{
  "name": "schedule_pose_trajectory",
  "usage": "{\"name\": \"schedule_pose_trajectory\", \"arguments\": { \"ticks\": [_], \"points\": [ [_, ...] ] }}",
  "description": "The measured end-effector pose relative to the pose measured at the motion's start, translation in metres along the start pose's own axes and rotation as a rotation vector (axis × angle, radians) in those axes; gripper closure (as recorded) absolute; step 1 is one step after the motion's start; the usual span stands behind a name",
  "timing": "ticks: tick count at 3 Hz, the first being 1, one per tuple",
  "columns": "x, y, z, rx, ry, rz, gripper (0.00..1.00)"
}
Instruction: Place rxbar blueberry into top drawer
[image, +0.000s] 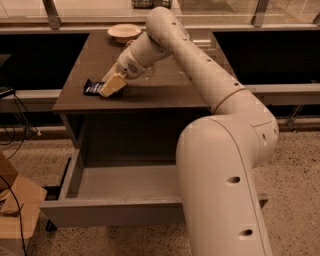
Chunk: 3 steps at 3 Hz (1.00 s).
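The rxbar blueberry (92, 88), a small dark blue bar, lies flat near the front left edge of the brown table (165, 87). My gripper (112, 85) is low over the bar's right end and touches or covers it, with the bar's left end sticking out. The top drawer (107, 211) below the table is pulled open, and its grey inside shows nothing in it. My arm reaches from the lower right across the table and hides the drawer's right part.
A pale bowl (124, 32) stands at the table's back edge. A cardboard box (15, 210) and cables (17, 132) are on the floor to the left of the drawer. A glass partition runs behind the table.
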<state>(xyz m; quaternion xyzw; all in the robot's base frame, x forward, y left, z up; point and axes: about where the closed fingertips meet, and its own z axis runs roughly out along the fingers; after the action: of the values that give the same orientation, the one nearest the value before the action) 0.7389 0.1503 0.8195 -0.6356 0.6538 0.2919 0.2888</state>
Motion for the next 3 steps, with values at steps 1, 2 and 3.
{"name": "schedule_pose_trajectory", "arguments": {
  "ticks": [1,2,3],
  "points": [
    [0.0,0.0,0.0,0.0,0.0,0.0,1.0],
    [-0.019,0.013,-0.032,0.063,-0.023,-0.067,1.0],
    [-0.058,0.05,-0.114,0.253,-0.078,-0.248,1.0]
  ]
}}
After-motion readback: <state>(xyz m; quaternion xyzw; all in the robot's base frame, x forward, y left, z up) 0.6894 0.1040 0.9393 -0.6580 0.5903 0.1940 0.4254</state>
